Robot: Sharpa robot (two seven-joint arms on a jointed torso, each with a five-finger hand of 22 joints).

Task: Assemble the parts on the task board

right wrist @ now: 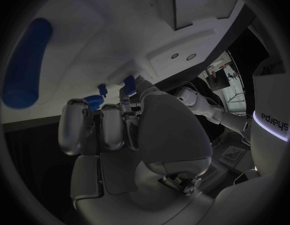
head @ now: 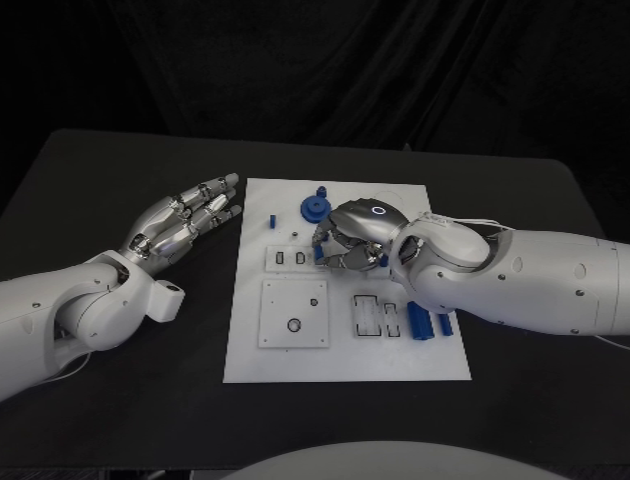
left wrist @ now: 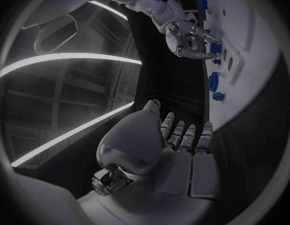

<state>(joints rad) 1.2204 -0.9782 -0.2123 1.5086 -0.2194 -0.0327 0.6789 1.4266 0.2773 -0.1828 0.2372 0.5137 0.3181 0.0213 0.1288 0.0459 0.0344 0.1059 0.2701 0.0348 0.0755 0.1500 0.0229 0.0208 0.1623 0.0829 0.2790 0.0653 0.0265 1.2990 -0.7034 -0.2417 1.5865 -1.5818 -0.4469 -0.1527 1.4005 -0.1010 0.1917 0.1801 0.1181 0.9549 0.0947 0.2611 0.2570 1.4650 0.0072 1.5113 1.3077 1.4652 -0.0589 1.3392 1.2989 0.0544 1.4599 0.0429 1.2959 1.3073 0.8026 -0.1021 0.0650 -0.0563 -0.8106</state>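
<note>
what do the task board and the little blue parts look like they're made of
Task board: seemingly matte white plastic or painted plate; flat, even, no glare. Blue parts: probably moulded or printed plastic; uniform saturated colour, dull sheen. Neither can be confirmed by look alone.

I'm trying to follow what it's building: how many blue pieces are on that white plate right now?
7 show on the task board: a blue gear at the far edge, a small peg left of it, a small knob behind the gear, two cylinders under the right arm, and two at the right hand. Others may be hidden.
</note>
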